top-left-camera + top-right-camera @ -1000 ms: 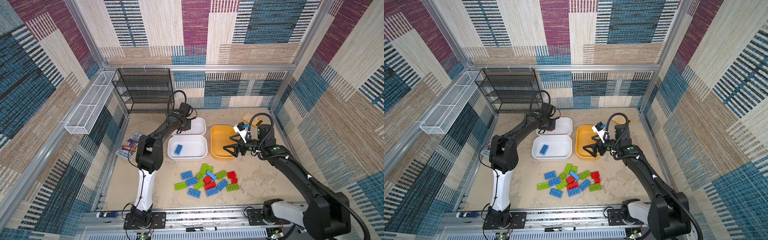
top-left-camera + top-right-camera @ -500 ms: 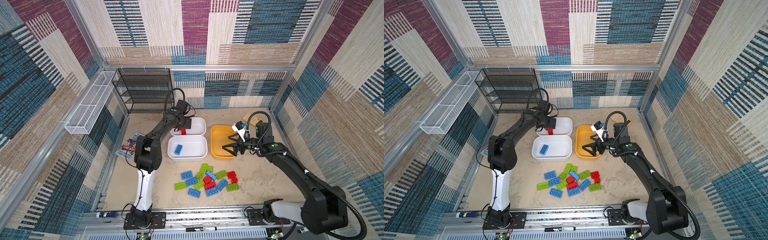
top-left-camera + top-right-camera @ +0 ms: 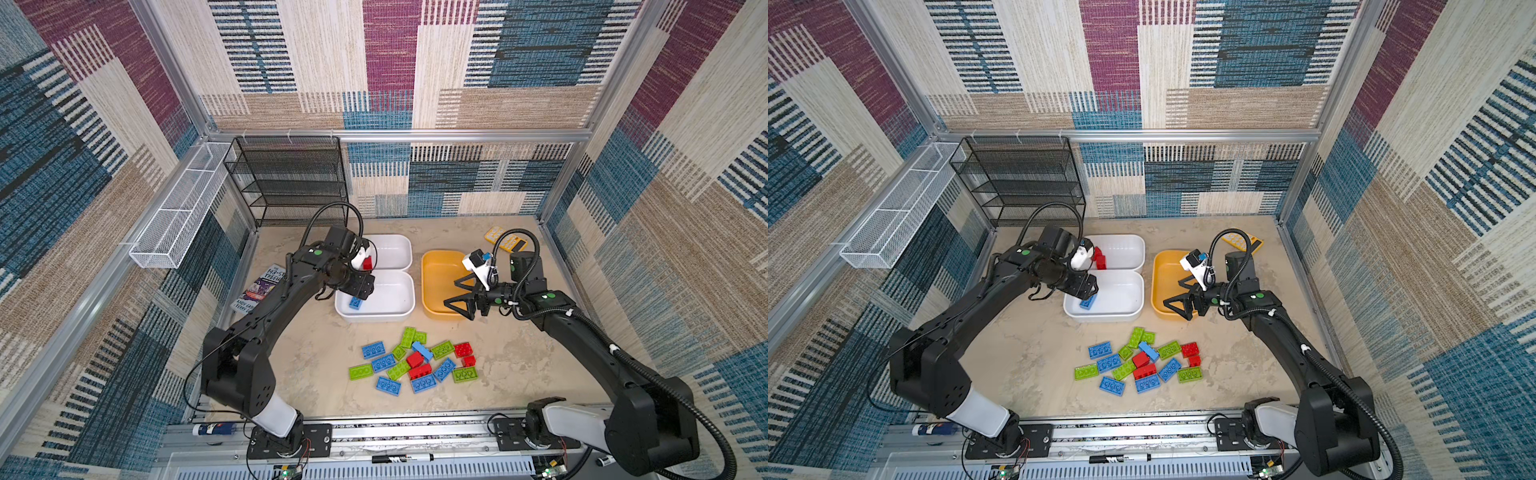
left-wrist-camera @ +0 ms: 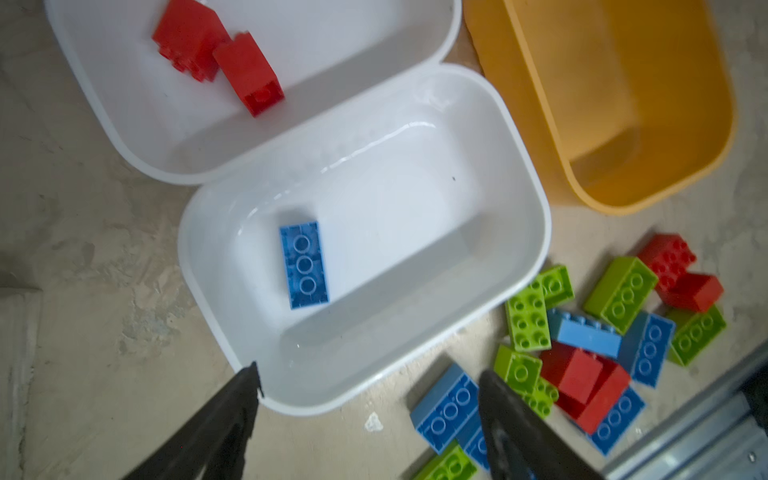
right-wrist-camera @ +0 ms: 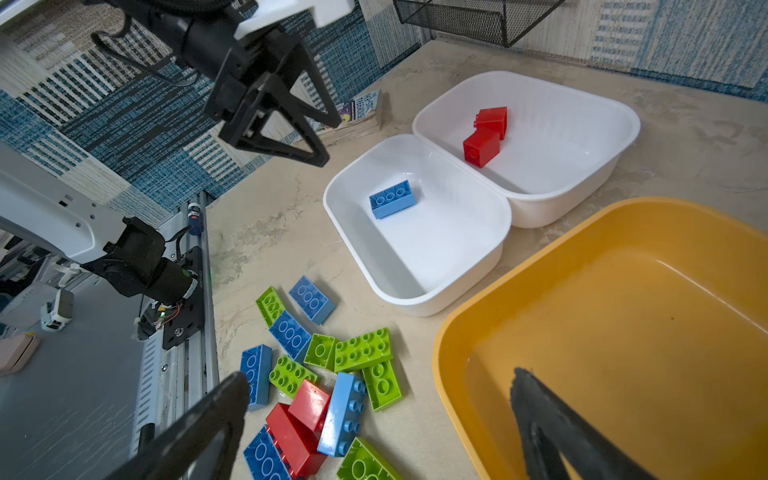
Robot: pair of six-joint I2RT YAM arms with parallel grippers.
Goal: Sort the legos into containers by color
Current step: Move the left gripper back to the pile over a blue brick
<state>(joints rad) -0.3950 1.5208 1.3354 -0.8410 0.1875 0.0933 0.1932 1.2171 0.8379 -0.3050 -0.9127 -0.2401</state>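
Two red legos (image 4: 249,75) lie in the far white container (image 3: 395,241). One blue lego (image 4: 303,266) lies in the near white container (image 3: 399,291). The yellow container (image 3: 436,274) holds nothing. A mixed pile of red, blue and green legos (image 3: 415,365) sits on the table in front of the containers. My left gripper (image 4: 368,370) is open and empty, hovering over the near white container's left end (image 3: 1086,286). My right gripper (image 5: 379,376) is open and empty above the yellow container's near left corner (image 3: 453,293).
A black mesh rack (image 3: 291,178) stands at the back left, with a white wire basket (image 3: 178,212) on the left wall. A book (image 3: 262,286) lies left of the white containers. A yellow card (image 3: 505,239) lies at the back right.
My left gripper opened and dropped a red lego into the far white container, then drew back toward the near white one. The right gripper barely moved.
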